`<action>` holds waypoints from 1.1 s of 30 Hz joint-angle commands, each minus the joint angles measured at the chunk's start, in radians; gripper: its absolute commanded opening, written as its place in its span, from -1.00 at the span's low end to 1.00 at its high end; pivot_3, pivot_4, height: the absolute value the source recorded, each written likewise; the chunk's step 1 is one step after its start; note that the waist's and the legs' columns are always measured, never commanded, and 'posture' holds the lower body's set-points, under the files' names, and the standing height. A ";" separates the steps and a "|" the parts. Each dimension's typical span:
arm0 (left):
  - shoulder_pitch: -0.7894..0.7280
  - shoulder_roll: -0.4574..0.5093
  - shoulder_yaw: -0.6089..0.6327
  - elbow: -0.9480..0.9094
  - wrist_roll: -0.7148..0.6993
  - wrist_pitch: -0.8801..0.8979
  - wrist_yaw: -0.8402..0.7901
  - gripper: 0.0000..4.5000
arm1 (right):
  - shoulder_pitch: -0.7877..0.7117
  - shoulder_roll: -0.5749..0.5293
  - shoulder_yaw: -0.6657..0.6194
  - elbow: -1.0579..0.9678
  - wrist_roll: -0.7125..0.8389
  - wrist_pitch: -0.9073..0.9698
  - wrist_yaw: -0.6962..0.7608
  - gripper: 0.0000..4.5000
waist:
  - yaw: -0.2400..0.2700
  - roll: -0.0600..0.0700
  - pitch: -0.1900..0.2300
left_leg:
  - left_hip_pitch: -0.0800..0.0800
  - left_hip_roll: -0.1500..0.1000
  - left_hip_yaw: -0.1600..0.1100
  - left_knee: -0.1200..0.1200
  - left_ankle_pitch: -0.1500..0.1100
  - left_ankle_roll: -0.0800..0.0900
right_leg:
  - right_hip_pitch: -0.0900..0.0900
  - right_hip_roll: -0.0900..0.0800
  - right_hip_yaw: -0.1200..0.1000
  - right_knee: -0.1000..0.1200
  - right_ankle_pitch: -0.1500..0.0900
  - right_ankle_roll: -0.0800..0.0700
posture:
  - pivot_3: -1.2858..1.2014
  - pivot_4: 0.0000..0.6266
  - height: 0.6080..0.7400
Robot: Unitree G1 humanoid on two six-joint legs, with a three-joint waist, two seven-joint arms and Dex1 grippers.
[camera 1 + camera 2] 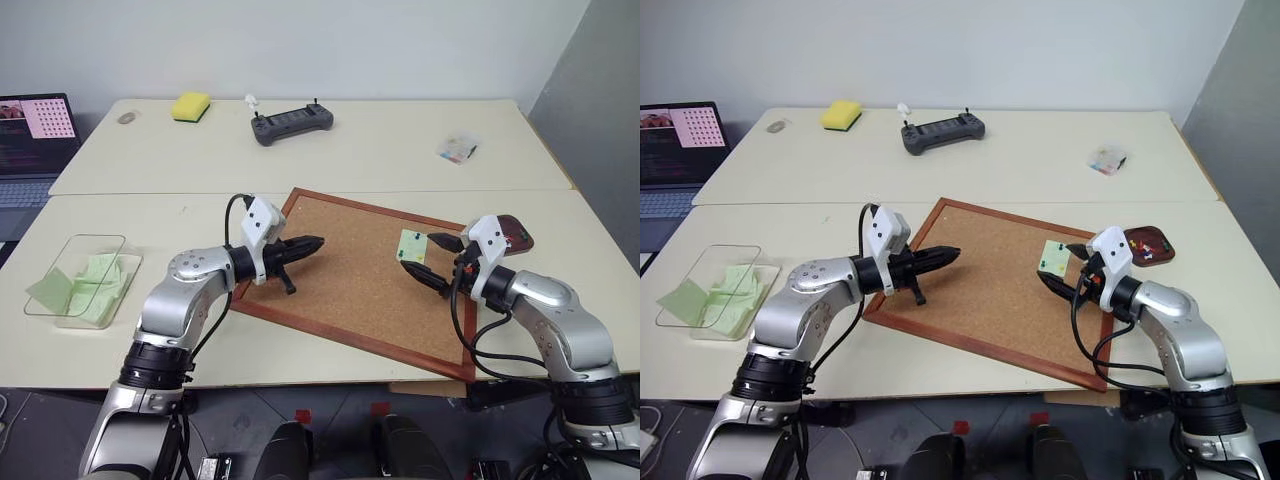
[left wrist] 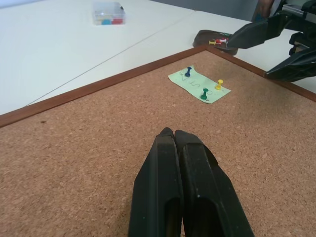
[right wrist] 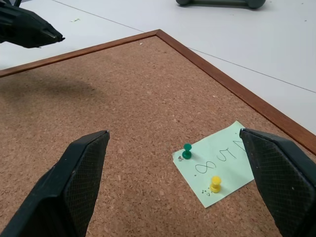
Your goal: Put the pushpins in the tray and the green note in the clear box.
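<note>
The green note (image 2: 199, 85) lies pinned on the corkboard near its far right edge. Three pushpins stand in it: blue (image 2: 188, 72), green (image 2: 205, 94) and yellow (image 2: 219, 84). My right gripper (image 1: 416, 251) is open, its fingers spread on either side of the note, just above the board. My left gripper (image 1: 318, 241) is shut with nothing in it. It points across the board's left part toward the note, well short of it. The dark reddish tray (image 1: 1148, 244) sits just past the board's right corner and has red and yellow pins in it. The clear box (image 1: 70, 243) at the far left holds green slips.
The framed corkboard (image 1: 340, 290) lies at an angle across the front table. At the back of the table are a clear packet with colourful contents (image 1: 458, 149), a grey controller (image 1: 291, 124) and a yellow sponge (image 1: 190, 106). A laptop (image 1: 35, 140) stands at the far left.
</note>
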 commanded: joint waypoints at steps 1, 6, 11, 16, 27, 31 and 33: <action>-0.026 -0.019 -0.045 0.027 0.047 0.029 0.029 -0.98 | -0.051 0.022 0.003 0.023 -0.012 -0.023 -0.012 1.00 | 0.000 0.000 0.000 | 0.000 0.000 0.000 0.000 0.000 0.000 | 0.000 0.000 0.000 0.000 0.000 0.000 | 0.03 -0.52 1.00; -0.014 -0.040 -0.118 0.114 0.129 0.020 0.047 -0.98 | -0.125 0.052 0.021 0.128 -0.061 -0.040 -0.043 1.00 | -0.001 0.000 0.000 | 0.000 0.000 0.000 0.000 0.000 0.000 | 0.000 0.000 0.000 0.000 0.000 0.000 | 0.03 -0.52 1.00; -0.003 -0.042 -0.150 0.128 0.157 0.022 0.027 -0.98 | -0.181 0.067 0.031 0.237 -0.097 -0.077 -0.045 1.00 | 0.001 0.000 0.000 | 0.000 0.000 0.000 0.000 0.000 0.000 | 0.000 0.000 0.000 0.000 0.000 0.000 | 0.03 -0.52 1.00; 0.018 -0.037 -0.162 0.104 0.164 0.034 0.014 -0.98 | -0.232 0.080 0.041 0.386 -0.137 -0.141 -0.039 1.00 | 0.000 0.001 -0.001 | 0.001 -0.001 0.000 0.000 0.000 0.000 | 0.000 0.000 0.000 0.000 0.000 0.000 | 0.03 -0.52 1.00; 0.026 -0.037 -0.153 0.069 0.181 0.042 0.022 -1.00 | -0.286 0.106 0.040 0.556 -0.174 -0.242 -0.014 0.04 | 0.000 0.001 -0.001 | 0.001 0.000 0.000 0.000 0.000 0.000 | 0.000 0.000 0.000 0.000 0.000 0.000 | 0.03 -0.52 1.00; 0.037 -0.034 -0.150 0.048 0.181 0.053 0.022 -1.00 | -0.296 0.109 0.032 0.588 -0.185 -0.261 -0.023 -0.41 | 0.000 0.001 -0.001 | 0.001 0.000 0.000 0.000 0.000 0.000 | 0.000 0.000 0.000 0.000 0.000 0.000 | 0.03 -0.52 1.00; 0.042 -0.033 -0.149 0.038 0.181 0.058 0.022 -1.00 | -0.299 0.109 0.029 0.597 -0.192 -0.267 -0.030 -0.58 | 0.000 0.001 -0.001 | 0.001 0.000 0.000 0.000 0.000 0.000 | 0.000 0.000 0.000 0.000 0.000 0.000 | 0.03 -0.52 1.00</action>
